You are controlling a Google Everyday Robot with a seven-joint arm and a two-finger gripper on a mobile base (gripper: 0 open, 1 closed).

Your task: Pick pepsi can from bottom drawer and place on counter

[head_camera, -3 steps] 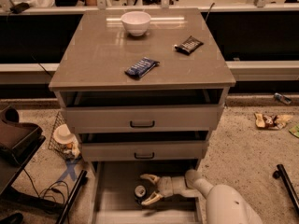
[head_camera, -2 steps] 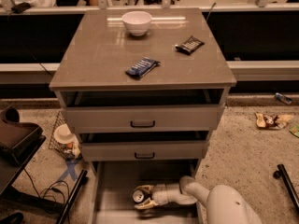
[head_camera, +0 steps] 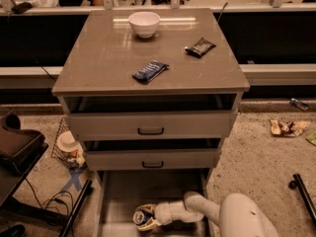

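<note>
Down at six o'clock, nearest us, the white arm [head_camera: 207, 209] reaches in from five o'clock and lays the gripper [head_camera: 143, 218] low in the bottom drawer [head_camera: 153, 189]. It's clamped on the pepsi can [head_camera: 139, 217], one tan finger [head_camera: 146, 209] above it and one below. The can sits at the near-left of the open tray, about seven o'clock on the drawer floor. It's tipped so its silver top faces up at us, with the dark blue body tucked into the jaws.

So the grasp looks made, and this is the start of the lift. Next comes a pull straight out toward six o'clock. The can has to clear the two upper drawers [head_camera: 150, 127], both closed overhead, before it can rise.

Up at twelve o'clock waits the counter [head_camera: 103, 58]. A flat blue wrapper [head_camera: 150, 70] lies mid-surface, a black packet [head_camera: 200, 47] at two o'clock from it, and a white bowl [head_camera: 144, 22] at the far edge. The bare left side, around nine o'clock, looks the safest spot to set the can down.
</note>
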